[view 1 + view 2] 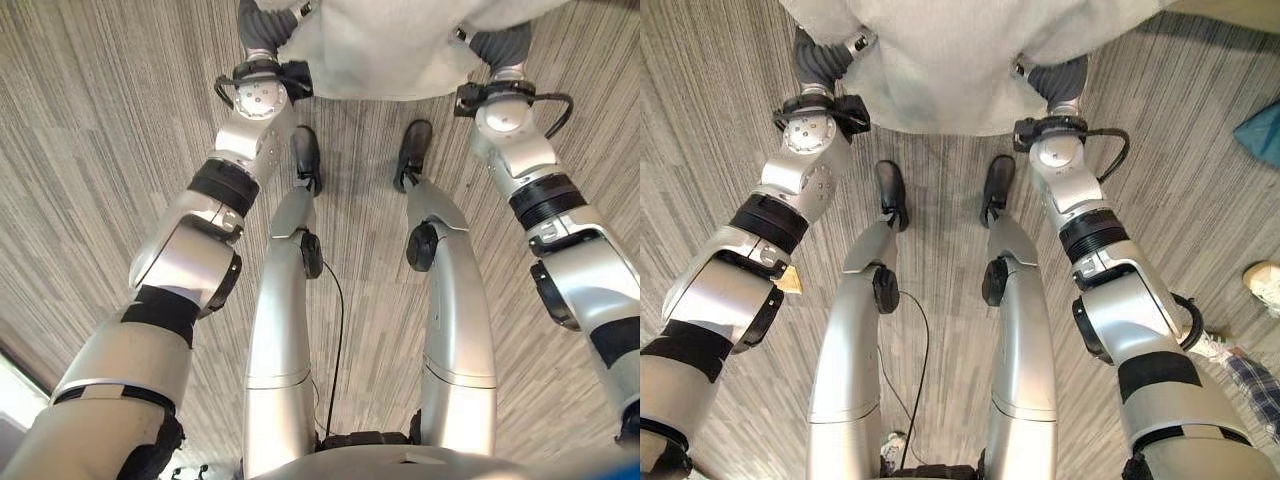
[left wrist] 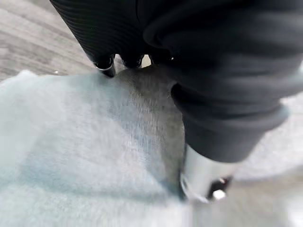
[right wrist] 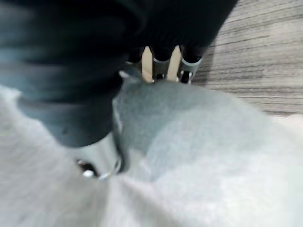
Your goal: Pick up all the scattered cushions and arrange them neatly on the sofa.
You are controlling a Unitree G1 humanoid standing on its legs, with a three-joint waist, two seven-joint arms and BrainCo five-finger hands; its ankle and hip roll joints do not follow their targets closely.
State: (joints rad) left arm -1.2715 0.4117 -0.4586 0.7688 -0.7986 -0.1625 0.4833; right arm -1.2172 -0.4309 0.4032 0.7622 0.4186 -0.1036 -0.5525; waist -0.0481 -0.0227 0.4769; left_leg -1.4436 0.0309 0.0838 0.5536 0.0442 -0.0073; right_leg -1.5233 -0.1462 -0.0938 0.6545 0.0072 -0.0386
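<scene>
Grey striped floor [image 1: 120, 120]; pale cushion [image 1: 940, 60] at far centre, pinched between both hands. Left hand [image 2: 199, 109] fingers and right hand [image 3: 85, 94] fingers look curled into its cloth. Keep both grips even as you lift.

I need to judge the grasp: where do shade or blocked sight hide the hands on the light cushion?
Left eye view: even light, but both hands' fingers are out of view beyond the top edge. Left wrist view: the left hand presses its thumb into a shaded fold, and its dark cover blocks much of the cushion. Right wrist view: the same for the right hand.
</scene>
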